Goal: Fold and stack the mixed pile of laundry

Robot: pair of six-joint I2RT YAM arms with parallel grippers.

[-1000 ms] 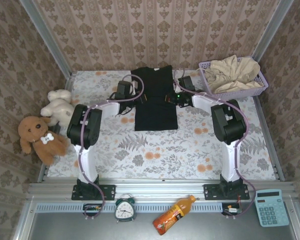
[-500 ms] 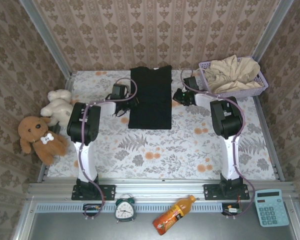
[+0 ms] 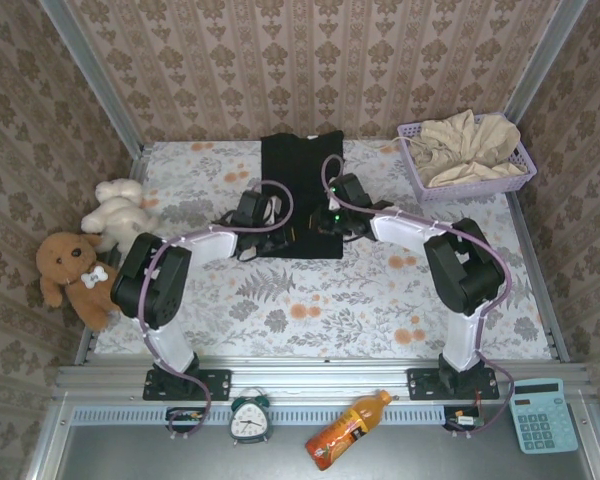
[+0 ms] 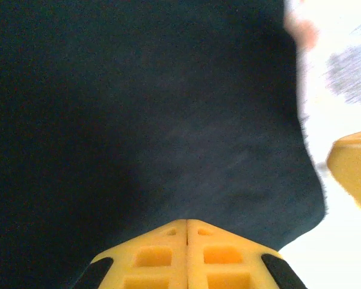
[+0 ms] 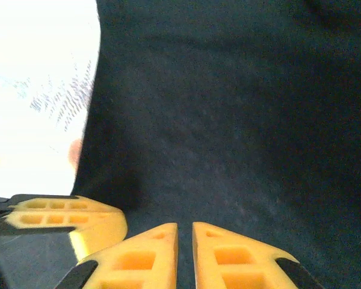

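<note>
The black T-shirt (image 3: 300,180) lies flat on the floral table as a narrow lengthwise strip. Both grippers sit low over its near end, close together. My left gripper (image 3: 280,232) (image 4: 186,221) is shut, its tips pressed together over the black cloth (image 4: 138,108), with nothing visible between them. My right gripper (image 3: 315,226) (image 5: 185,224) stands open by a narrow slit above the same cloth (image 5: 240,108). Each wrist view catches one yellow finger of the other gripper at its edge. The beige-cream garment (image 3: 465,145) is heaped in the lavender basket (image 3: 470,188) at the back right.
A white plush toy (image 3: 115,212) and a brown one (image 3: 75,275) rest at the table's left edge. On the near ledge lie a clock (image 3: 249,418), an orange bottle (image 3: 345,430) and a calculator (image 3: 543,414). Patterned walls close three sides.
Both grippers have swung in from the shirt's sides to its near end. The shirt has stayed a narrow strip. The right jaws have parted slightly.
</note>
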